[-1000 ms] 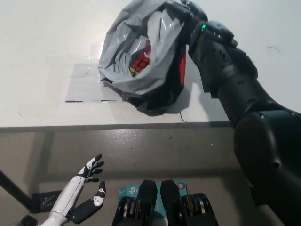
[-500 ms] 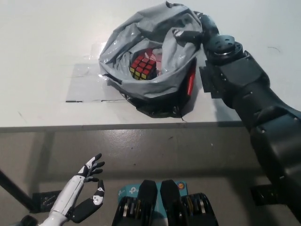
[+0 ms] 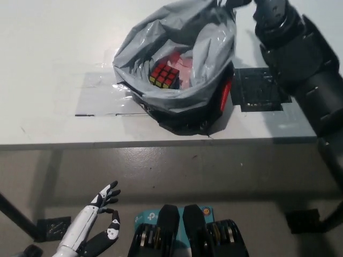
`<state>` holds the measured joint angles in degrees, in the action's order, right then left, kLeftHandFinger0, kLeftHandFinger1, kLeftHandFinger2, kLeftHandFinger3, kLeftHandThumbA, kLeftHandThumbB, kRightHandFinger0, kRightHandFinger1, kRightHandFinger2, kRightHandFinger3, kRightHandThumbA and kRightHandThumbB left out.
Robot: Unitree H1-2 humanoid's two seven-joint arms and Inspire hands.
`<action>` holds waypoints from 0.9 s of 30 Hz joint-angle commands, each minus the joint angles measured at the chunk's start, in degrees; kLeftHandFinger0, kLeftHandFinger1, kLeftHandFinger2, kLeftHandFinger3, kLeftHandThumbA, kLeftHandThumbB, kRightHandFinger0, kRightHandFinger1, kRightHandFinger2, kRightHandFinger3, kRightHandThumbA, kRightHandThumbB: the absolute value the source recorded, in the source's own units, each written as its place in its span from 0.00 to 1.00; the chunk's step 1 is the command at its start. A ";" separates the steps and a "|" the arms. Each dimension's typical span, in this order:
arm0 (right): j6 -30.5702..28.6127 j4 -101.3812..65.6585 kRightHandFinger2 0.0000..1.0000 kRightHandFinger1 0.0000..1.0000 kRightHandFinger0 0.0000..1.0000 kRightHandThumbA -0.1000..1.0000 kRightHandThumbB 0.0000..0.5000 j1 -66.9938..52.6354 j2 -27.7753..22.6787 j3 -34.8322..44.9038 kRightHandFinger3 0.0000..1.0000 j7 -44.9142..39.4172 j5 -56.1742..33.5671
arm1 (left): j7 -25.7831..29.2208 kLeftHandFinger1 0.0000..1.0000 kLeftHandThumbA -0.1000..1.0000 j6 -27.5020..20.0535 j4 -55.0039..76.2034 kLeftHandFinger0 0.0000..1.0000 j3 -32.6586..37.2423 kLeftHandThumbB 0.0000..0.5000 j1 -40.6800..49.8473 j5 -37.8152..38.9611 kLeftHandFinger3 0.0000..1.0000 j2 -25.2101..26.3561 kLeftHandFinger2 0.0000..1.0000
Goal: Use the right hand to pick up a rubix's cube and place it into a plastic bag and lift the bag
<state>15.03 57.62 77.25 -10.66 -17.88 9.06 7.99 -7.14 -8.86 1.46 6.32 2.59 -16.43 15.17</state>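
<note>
Item: grey plastic bag point(image 3: 206, 48), translucent, crumpled, mouth wide open and facing up toward the camera. It sits on the white tabletop point(image 3: 53, 64), near the front edge, its lower side bulging over a dark underlayer with a red strip point(image 3: 226, 95) showing at its right flank.

Item: rubix's cube point(image 3: 164, 75), inside the bag, low in the opening and left of centre. Top face shows mostly red squares; a yellow side is partly visible at its left edge. It lies tilted, resting on the bag's inner lining, with a pale pink patch just beside it to the right.

Item: right hand point(image 3: 239, 4), black, at the top edge of the view, at the bag's upper right rim. Most of the hand is cut off by the frame; whether its fingers are gripping the rim or merely near it cannot be told. The black right arm point(image 3: 300, 59) runs down from there along the right side of the view, above the tabletop.

Item: left hand point(image 3: 99, 214), white with black tips, at lower left, below the tabletop edge and well apart from the bag. It holds nothing; its index finger is bent to meet the thumb, the other fingers extended, pointing up and to the right.

Item: dark gridded square point(image 3: 257, 88) on the tabletop, just right of the bag, partly beneath the right arm.

Item: clear taped rectangle point(image 3: 99, 99) on the tabletop, left of the bag, touching the bag's lower left side.
</note>
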 commanded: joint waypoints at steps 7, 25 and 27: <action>7.49 -20.88 1.00 1.00 1.00 0.98 0.91 3.72 -5.06 3.92 1.00 -1.97 4.17 | 0.04 0.81 0.23 -2.02 0.07 0.75 0.10 0.15 -2.39 0.08 1.00 0.67 0.87; 11.18 -74.44 1.00 1.00 1.00 1.00 0.73 -10.58 -18.63 23.02 1.00 -12.45 -17.32 | 0.13 0.90 0.38 0.57 -0.72 0.83 -1.50 0.12 -10.91 0.67 1.00 0.87 0.97; 9.31 -80.14 1.00 1.00 1.00 1.00 0.64 -14.09 -20.21 24.51 1.00 -11.65 -14.63 | -0.09 0.92 0.42 1.13 -0.99 0.84 -2.01 0.10 -12.92 1.16 1.00 1.25 1.00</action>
<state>23.41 5.07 64.67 -20.88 -5.48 2.98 2.39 -7.13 -8.33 -0.54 6.08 -3.36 -16.53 15.05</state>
